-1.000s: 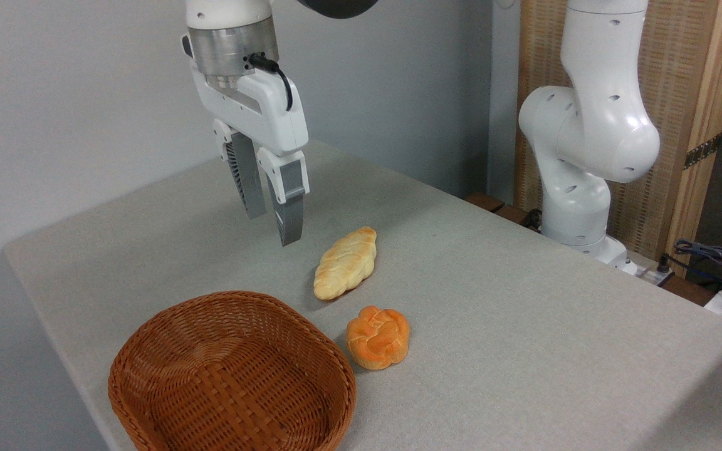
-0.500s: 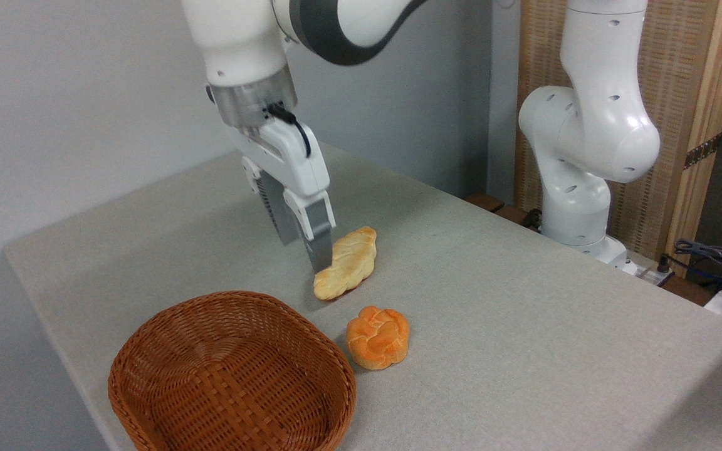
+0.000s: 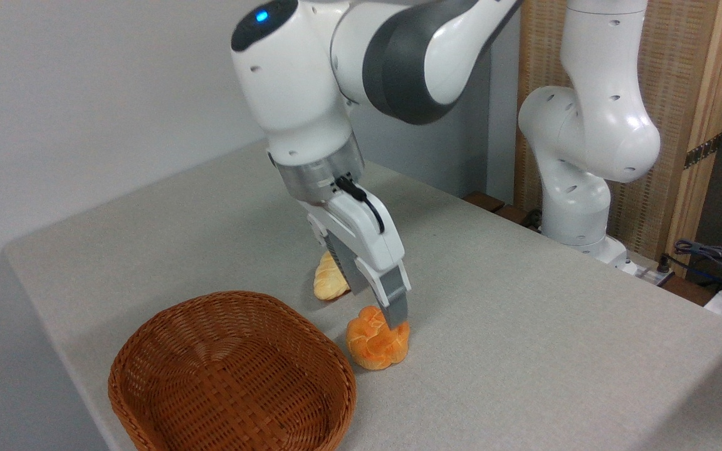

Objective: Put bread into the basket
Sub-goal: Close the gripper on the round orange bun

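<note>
Across the grey bench (image 3: 524, 351) the white arm (image 3: 311, 94) reaches down from above, its wrist tilted so the gripper (image 3: 389, 319) comes in over the front of the surface. Bottom left, the basket (image 3: 229, 376) sits near the bench's front edge, reddish-brown wicker, wide and shallow, nothing inside it. Behind the gripper body, the pale braided loaf (image 3: 329, 282) lies on the bench, and only its near end shows; the rest is hidden by the jaws' housing. And now the small one: the bread (image 3: 376, 341), deep orange and knotted, rests on the bench just right of the basket's rim, close to it but apart. The near grey finger (image 3: 395, 304) is over the bun's top right shoulder, tip still a little way above the crust. The second finger is tucked behind the first, ending near the bun's back edge, so the gap is hard to read from this angle; the jaws look slightly spread over the bun rather than pinching it. The bun sits flat, not lifted.
</note>
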